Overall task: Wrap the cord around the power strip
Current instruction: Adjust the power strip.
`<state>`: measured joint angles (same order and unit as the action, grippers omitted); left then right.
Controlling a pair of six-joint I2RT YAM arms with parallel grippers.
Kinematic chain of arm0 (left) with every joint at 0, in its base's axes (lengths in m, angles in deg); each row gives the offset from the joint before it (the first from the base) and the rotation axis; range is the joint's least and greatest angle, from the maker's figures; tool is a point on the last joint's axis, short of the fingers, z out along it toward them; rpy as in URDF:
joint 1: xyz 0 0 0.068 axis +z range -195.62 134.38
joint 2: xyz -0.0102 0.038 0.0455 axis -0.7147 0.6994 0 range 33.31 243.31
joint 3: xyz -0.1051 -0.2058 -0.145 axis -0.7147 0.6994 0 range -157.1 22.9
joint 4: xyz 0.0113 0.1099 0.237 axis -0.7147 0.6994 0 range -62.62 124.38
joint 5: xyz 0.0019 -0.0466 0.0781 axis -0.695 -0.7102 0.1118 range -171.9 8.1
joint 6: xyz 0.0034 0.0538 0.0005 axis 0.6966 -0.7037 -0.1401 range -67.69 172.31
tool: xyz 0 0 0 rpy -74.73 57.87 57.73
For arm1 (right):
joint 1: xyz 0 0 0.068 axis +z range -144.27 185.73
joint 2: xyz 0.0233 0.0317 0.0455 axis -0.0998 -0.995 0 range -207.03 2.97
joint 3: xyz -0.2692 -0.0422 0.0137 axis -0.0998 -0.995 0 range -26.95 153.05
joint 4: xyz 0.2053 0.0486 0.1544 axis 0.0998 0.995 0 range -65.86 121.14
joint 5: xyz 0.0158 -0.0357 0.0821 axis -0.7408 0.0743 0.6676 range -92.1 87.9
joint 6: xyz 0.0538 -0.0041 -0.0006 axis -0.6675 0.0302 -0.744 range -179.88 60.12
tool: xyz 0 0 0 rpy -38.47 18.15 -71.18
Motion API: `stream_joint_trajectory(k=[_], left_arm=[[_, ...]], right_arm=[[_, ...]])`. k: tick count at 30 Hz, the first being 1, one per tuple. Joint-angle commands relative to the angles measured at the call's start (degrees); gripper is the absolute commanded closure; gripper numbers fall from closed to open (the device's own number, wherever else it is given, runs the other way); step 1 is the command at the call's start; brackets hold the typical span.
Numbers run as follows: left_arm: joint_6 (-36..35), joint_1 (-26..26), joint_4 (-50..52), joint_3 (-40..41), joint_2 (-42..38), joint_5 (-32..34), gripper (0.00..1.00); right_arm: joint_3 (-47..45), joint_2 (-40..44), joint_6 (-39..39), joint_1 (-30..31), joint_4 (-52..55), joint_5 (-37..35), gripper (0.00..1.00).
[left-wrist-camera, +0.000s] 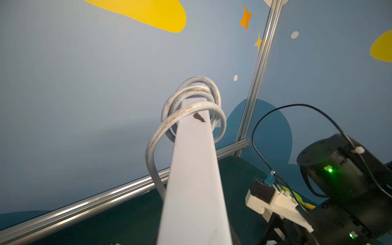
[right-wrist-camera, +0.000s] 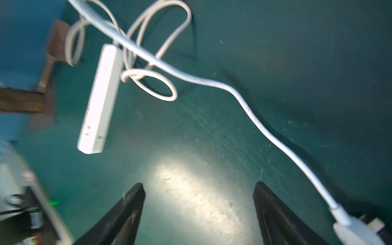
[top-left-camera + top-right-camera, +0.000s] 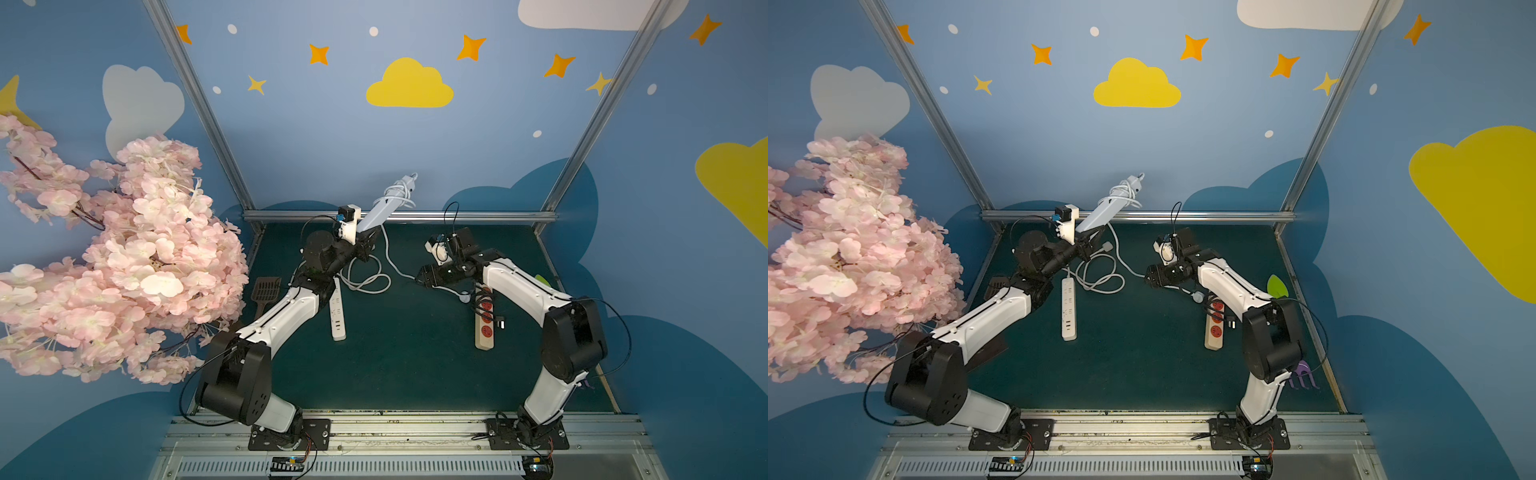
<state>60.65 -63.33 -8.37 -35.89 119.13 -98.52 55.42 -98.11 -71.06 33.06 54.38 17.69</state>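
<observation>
Blue walls (image 3: 374,145) painted with clouds and stars close in the dark green worktop (image 3: 415,365) on my feed. Far left hangs a pink blossom branch (image 3: 124,257), and a black slotted spatula (image 3: 266,289) lies beside the left arm (image 3: 286,311). The left jaws are clamped on the near end of the white power strip (image 3: 382,212), which is off the worktop and tilted up toward the back wall. On the left wrist view I count a few loose turns of the cord (image 1: 191,99) round its far end (grubby with brown specks). Below, a second white strip (image 3: 337,316) lies flat, with its own cable (image 3: 370,282) in slack loops next to it. From the raised strip the cord drops and trails rightward across the worktop to its plug (image 2: 356,231). The plug lies just beside the right jaws, outside them. Those jaws stand wide apart over bare worktop, with nothing between them. Under the right arm (image 3: 519,286) sits a beige strip with red sockets (image 3: 484,328), a black cable bunched at its far end. A green leaf shape (image 3: 1277,286) lies near the right edge.
</observation>
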Motion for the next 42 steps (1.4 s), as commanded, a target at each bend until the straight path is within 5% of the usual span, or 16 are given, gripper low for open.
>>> stream_joint_trajectory(k=[1, 8, 15, 42], left_arm=[[-0.2, -0.2, -9.1, 0.9, -1.8, -0.9, 0.97], [-3.3, -2.7, -15.6, 5.7, -0.9, 0.7, 0.97], [-4.0, -4.9, -16.9, 6.9, 0.1, 0.7, 0.97], [-2.6, -6.9, -14.4, 7.0, 1.8, 1.4, 0.97]], right_arm=[[5.2, 5.1, -12.9, -1.6, -0.8, 8.6, 0.17], [3.2, 7.7, -41.3, -3.6, -21.4, 10.7, 0.16], [7.3, 2.1, -53.3, -3.4, -28.4, 9.9, 0.14], [8.5, 2.2, -53.4, -0.8, -29.9, 1.4, 0.14]])
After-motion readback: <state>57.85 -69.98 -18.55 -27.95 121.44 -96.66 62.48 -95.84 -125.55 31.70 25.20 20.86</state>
